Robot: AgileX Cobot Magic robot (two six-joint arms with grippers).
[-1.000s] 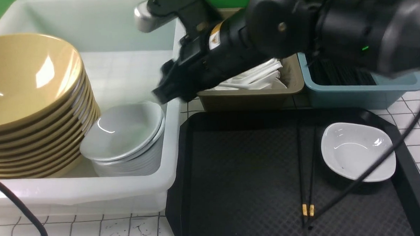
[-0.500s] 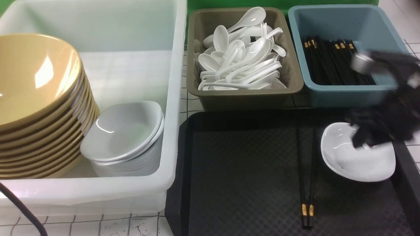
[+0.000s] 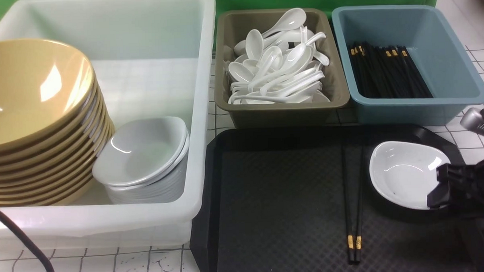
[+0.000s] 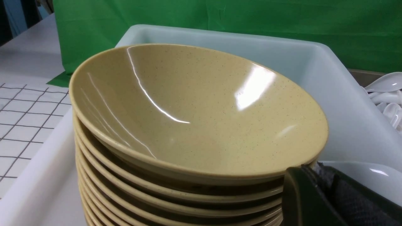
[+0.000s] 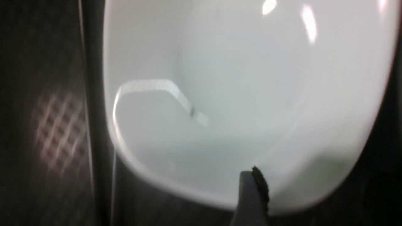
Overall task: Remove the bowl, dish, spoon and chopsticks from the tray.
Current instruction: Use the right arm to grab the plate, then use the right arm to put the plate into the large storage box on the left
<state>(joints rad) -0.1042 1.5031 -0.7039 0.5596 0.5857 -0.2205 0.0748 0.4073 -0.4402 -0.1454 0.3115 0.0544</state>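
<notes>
Nearest, the large black rectangular plastic tray (image 3: pixel 268 199) runs off the bottom of the front view, so its near rim is cut off. On its diamond-textured floor, right of centre, lies the pair of thin black chopsticks (image 3: pixel 352 188), side by side, with the gold bands at their near ends. Just right of them, also on the tray, sits a small white squarish dish (image 3: pixel 400 172).

The right gripper (image 3: pixel 439 185) reaches in from the right edge, its arm mostly out of frame. Its claw is released, the fingers spread at the dish's right rim. The right wrist view shows only one blurred fingertip (image 5: pixel 251 191) over that rim, and I cannot tell whether it touches.

To the left, a white plastic tub (image 3: pixel 197 125) holds a stack of glossy mustard-yellow bowls (image 3: pixel 31 91), cut off at the left, and a stack of white dishes (image 3: pixel 142 151). The left gripper (image 4: pixel 317 179), seen only in its wrist view, is clenched on nothing beside the bowls.

Farther back, a brown tub (image 3: pixel 281 112) holds white soup spoons (image 3: pixel 276 66). A blue tub (image 3: pixel 418 105) holds a bundle of black chopsticks (image 3: pixel 388 70).
</notes>
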